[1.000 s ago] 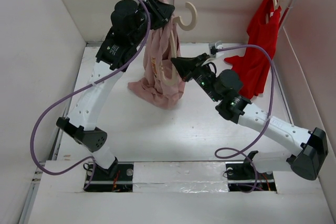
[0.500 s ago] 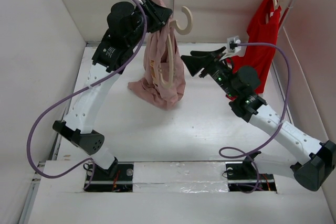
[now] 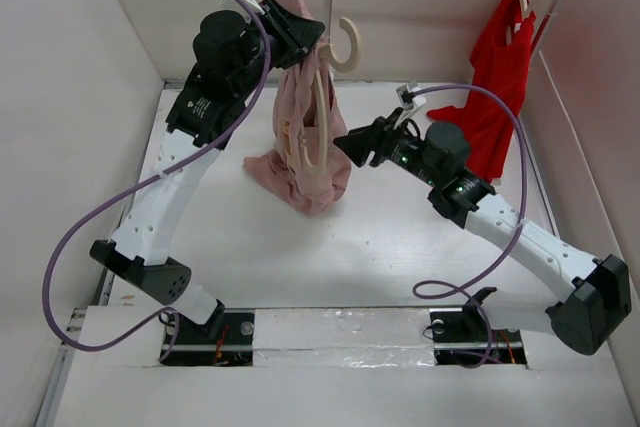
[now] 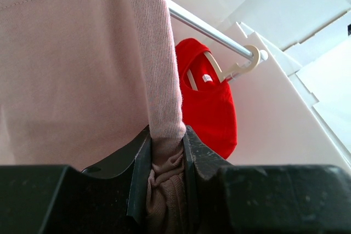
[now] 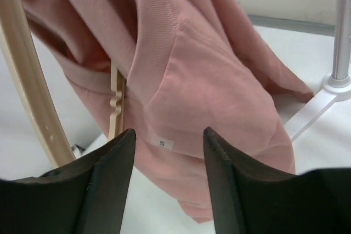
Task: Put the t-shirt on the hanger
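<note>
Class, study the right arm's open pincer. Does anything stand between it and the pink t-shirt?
Nothing visible does. The right pincer faces the t-shirt with only open air between them. The hanger sits at the left edge of the wrist view, not across the gap.

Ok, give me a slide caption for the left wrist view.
Left fingers pinch the pink t-shirt by its ribbed edge; a red garment hangs on the rail behind.
</note>
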